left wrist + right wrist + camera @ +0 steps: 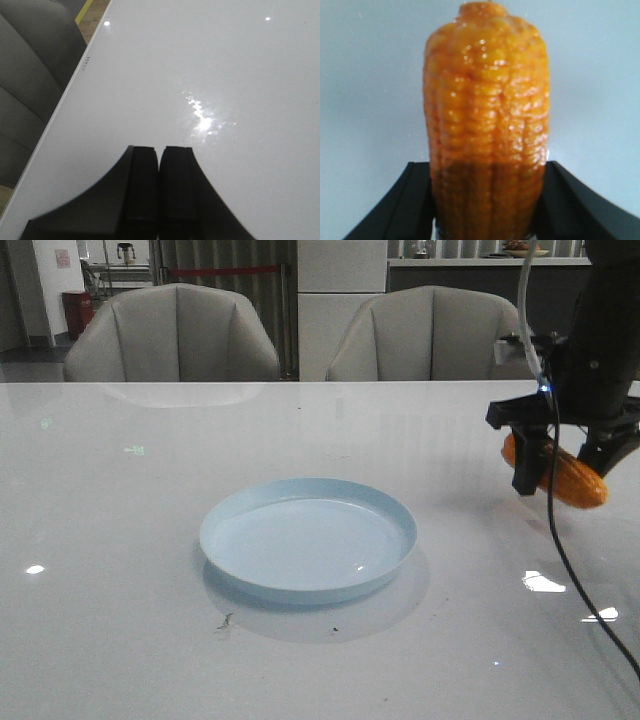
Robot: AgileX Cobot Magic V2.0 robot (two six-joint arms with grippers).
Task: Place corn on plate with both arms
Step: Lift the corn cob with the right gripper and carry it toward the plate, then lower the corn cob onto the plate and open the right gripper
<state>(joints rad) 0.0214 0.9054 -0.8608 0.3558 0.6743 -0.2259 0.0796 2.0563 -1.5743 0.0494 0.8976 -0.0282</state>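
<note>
While the right fingers pinch the glossy orange toy corn cob beside the round pale-blue plate, the left fingers sit pressed together.

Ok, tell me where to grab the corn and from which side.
Grip the corn across its thick middle, coming from above with one finger on each long side. It tapers toward one end, so the wide, bumpy midsection holds best. The right pincer already straddles it like that.
</note>
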